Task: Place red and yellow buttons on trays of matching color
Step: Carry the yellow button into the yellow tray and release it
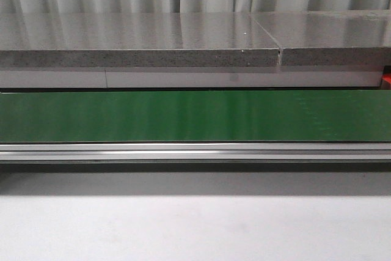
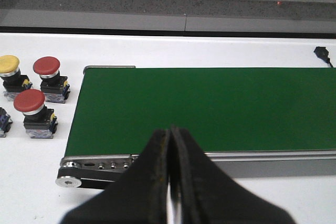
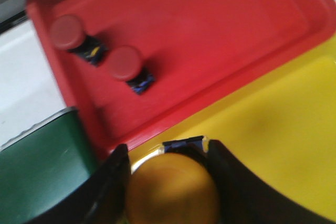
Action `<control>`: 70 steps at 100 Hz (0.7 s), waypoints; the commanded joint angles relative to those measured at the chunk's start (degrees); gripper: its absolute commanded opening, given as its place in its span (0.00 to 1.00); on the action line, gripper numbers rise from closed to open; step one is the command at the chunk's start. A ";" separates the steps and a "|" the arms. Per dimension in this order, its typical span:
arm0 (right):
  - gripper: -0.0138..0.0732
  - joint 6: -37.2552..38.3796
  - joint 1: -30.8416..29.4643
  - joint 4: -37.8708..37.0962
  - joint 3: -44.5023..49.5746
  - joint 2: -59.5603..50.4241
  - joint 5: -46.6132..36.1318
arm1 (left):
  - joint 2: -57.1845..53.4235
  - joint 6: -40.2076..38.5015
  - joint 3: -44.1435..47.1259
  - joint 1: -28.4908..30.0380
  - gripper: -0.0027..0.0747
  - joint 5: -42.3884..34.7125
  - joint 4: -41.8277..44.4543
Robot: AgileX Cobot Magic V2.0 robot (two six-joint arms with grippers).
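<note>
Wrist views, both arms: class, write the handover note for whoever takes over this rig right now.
Left gripper: shut, empty, above the green belt.
Right gripper: shut on a yellow button, above the yellow tray.
Done: two red buttons lie in the red tray.
Left: release the held yellow button; two red buttons and one yellow wait on the white table beside the belt's end, plus a part-hidden item at the frame edge.

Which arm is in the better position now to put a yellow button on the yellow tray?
The right. Its gripper is shut on a yellow button directly over the yellow tray. The left gripper is shut and empty above the green belt.
</note>
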 commanded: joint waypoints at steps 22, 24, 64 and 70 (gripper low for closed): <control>0.45 2.17 -4.91 3.22 5.73 2.60 -11.53 | 0.23 -0.66 -1.60 -0.40 0.01 -4.20 -0.03; 0.45 2.17 -4.91 3.22 6.12 3.13 -11.94 | 0.23 -0.66 -1.60 -0.40 0.01 -4.20 -0.03; 0.45 2.17 -5.08 3.17 7.88 9.29 -17.61 | 0.23 -0.66 -1.60 -0.40 0.01 -4.20 -0.03; 0.45 2.12 -5.08 3.17 7.88 10.27 -17.96 | 0.23 -0.66 -1.60 -0.40 0.01 -4.20 -0.03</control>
